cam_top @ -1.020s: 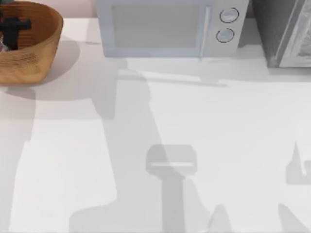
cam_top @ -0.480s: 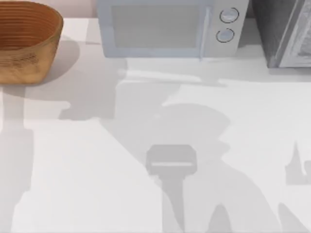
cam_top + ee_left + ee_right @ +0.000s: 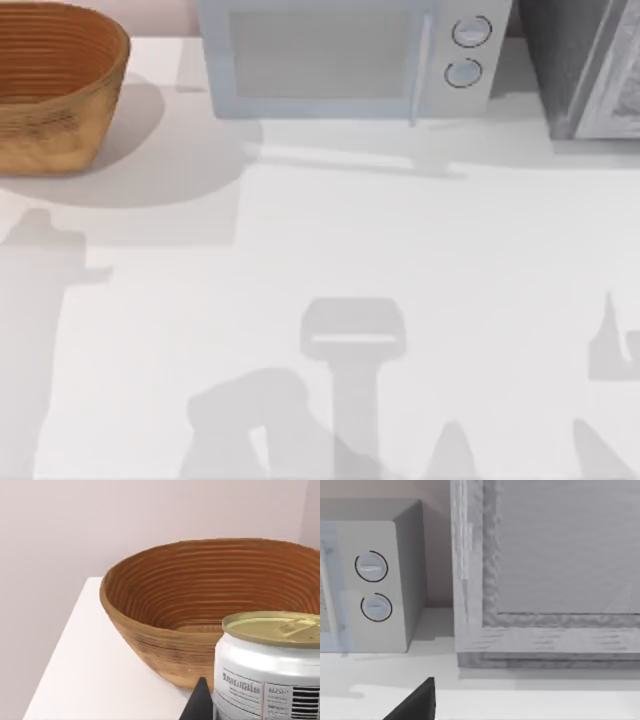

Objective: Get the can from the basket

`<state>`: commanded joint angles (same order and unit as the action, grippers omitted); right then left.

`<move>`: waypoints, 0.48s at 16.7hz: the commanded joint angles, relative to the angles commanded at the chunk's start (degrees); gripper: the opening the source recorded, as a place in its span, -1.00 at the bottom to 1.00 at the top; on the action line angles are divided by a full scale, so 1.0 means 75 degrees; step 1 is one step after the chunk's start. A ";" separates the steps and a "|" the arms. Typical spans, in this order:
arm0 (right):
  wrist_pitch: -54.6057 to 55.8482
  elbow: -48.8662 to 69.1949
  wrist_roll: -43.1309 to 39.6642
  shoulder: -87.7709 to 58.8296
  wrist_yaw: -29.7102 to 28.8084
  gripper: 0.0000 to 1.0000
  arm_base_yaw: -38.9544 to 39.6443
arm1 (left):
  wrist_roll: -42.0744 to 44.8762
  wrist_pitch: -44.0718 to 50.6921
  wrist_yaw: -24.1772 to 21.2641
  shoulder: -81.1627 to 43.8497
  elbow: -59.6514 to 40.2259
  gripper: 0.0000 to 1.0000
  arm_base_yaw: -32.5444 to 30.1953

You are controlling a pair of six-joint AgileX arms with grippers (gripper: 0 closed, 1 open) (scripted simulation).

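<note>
The can, with a dull gold top and a white printed label, stands upright and very close in the left wrist view, outside the basket and in front of its wall. My left gripper is shut on the can, and one dark fingertip rests against the can's side. In the top view the basket sits at the table's far left corner with its ribbed inside bare. A dark part of my right gripper hangs above the table, facing the appliances at the back right.
A white microwave stands along the back edge beside the basket. A grey appliance fills the back right corner. Arm shadows lie across the white table toward its front.
My left gripper, which was down inside the basket a second ago, has left the top view. The basket's inside now shows bare, and the arm's shadow has slid toward the table's front.
</note>
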<state>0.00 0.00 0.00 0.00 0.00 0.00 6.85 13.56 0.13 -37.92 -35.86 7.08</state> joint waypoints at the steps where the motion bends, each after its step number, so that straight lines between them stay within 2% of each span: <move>1: 0.0000 0.0000 0.0000 0.0000 0.0000 1.00 0.0000 | -0.0100 -0.0326 0.0016 0.0855 0.0807 -1.00 -0.0104; 5: 0.0000 0.0000 0.0000 0.0000 0.0000 1.00 0.0000 | -0.0529 -0.1316 0.0027 0.3508 0.3323 -1.00 -0.0547; 8: 0.0000 0.0000 0.0000 0.0000 0.0000 1.00 0.0000 | -0.0794 -0.1687 0.0000 0.4642 0.4394 -1.00 -0.0822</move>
<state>0.00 0.00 0.00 0.00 0.00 0.00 0.90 0.91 0.13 -3.10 -2.90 0.91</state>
